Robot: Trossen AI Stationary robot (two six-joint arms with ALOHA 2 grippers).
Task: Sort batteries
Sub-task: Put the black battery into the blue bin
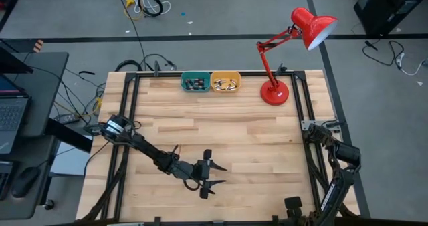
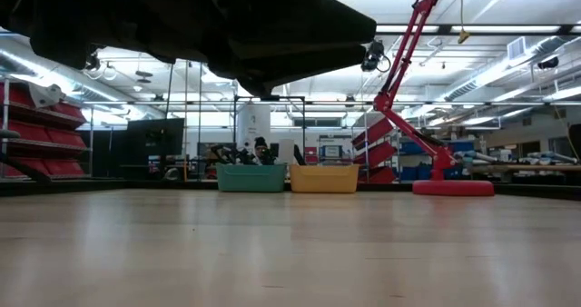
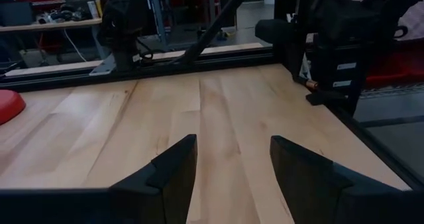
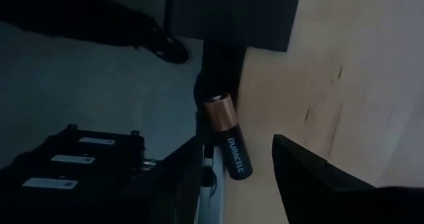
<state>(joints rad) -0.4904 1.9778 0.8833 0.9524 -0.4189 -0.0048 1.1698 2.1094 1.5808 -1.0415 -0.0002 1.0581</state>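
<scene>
from above, the pale wooden table point(image 1: 221, 119) carries two bins side by side at its far edge: a teal bin point(image 1: 195, 81) and a yellow bin point(image 1: 226, 81), each holding small batteries point(image 1: 228, 85) too tiny to count surely. a red desk lamp point(image 1: 275, 92) stands just beside the yellow bin. the left gripper point(image 1: 215, 176) hovers over the near part of the table, fingers partly open and holding nothing. the right arm is folded at the table's right edge. one laptop point(image 1: 10, 112) sits on a side desk, and cables lie on the grey floor.

at table height, the two bins and the lamp's red base show at the far edge, shelving and ceiling lights behind.

the left wrist camera looks across bare wood between its two parted fingers point(image 3: 173, 168).

the right wrist camera shows one battery point(image 4: 228, 136), copper-topped, black-bodied and marked "duracell", lying at the table's edge by the dark frame. the right gripper point(image 4: 235, 177) seems open, its fingers either side of the battery's near end, though the view is dim.
</scene>
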